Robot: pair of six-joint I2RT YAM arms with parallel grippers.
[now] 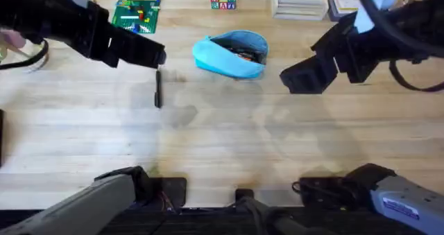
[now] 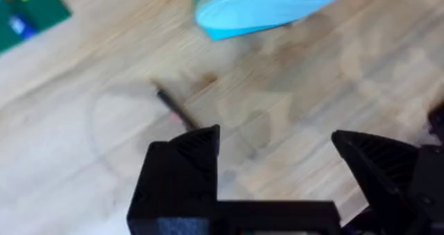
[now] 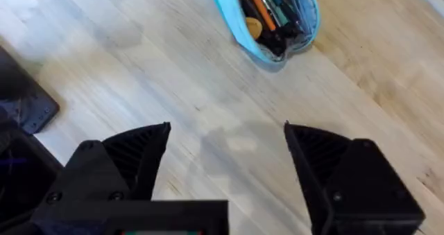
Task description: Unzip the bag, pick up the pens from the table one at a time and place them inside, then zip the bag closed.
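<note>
Pouch [image 1: 232,55], light blue fabric, lying unzipped at the far middle of the pale wood bench [image 1: 229,138]. Contents: the right wrist view looks into its mouth [image 3: 267,20] and shows an orange pen [image 3: 255,5] among darker items; the overhead view gives just dark shapes and a touch of orange there. Black pen [image 1: 158,89], loose on the bench left of the pouch, well apart from it; partly seen beyond the fingers in the left wrist view [image 2: 173,110]. Left gripper [image 1: 156,57], just beyond that pen's far end, fingers spread, holding nothing. Right gripper [image 1: 298,79], right of the pouch, fingers spread, holding nothing. Green building-brick plate [image 1: 137,13], far left edge.
</note>
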